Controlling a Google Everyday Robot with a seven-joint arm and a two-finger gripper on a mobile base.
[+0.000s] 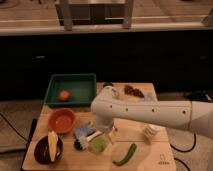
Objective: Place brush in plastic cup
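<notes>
Brush, likely light and rigid, just left of cup; grasp the white handle. Gripper just right of cup, state indiscernible.

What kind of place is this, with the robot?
Probably a robot lab set up like a kitchen: a wooden table holds a green plastic tray, an orange round bowl and a light-green plastic cup, with the gripper beside that cup.

Wooden table: green tray, orange bowl, plastic cup, green vegetable; jaws just beside cup.
</notes>
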